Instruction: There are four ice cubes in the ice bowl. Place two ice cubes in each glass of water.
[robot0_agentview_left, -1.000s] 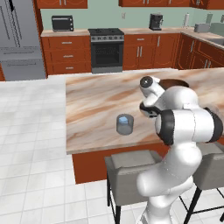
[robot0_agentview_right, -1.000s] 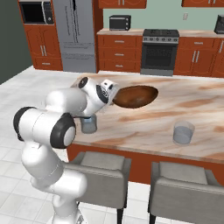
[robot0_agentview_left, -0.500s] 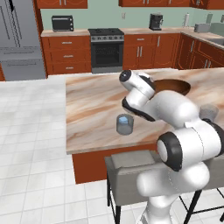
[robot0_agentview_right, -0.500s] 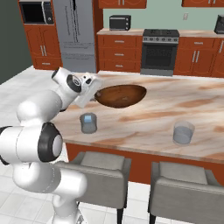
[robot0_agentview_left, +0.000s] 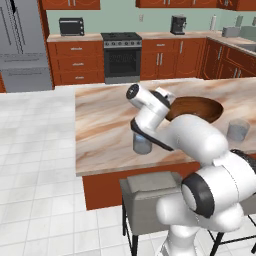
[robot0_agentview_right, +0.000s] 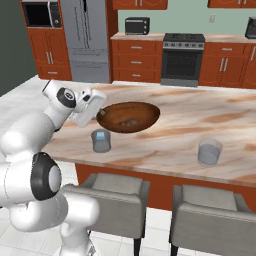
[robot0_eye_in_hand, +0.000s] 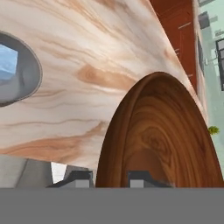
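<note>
Toward the near edge of the bench (robot0_agentview_right: 175, 142), just beside the ice bowl (robot0_agentview_right: 128, 116), stood one glass of water (robot0_agentview_right: 101, 141) with a pale cube (robot0_agentview_right: 101, 136) inside; other glass (robot0_agentview_right: 210, 151) well apart along the same edge, seemingly without ice. Compared with half a second earlier: jaws (robot0_eye_in_hand: 109, 177) still at the bowl's rim, apparently closed on it and carrying the bowl left. Likely one cube delivered, remaining cubes (robot0_agentview_right: 131, 121) faintly visible in bowl, moving and tilting the held bowl pending.
</note>
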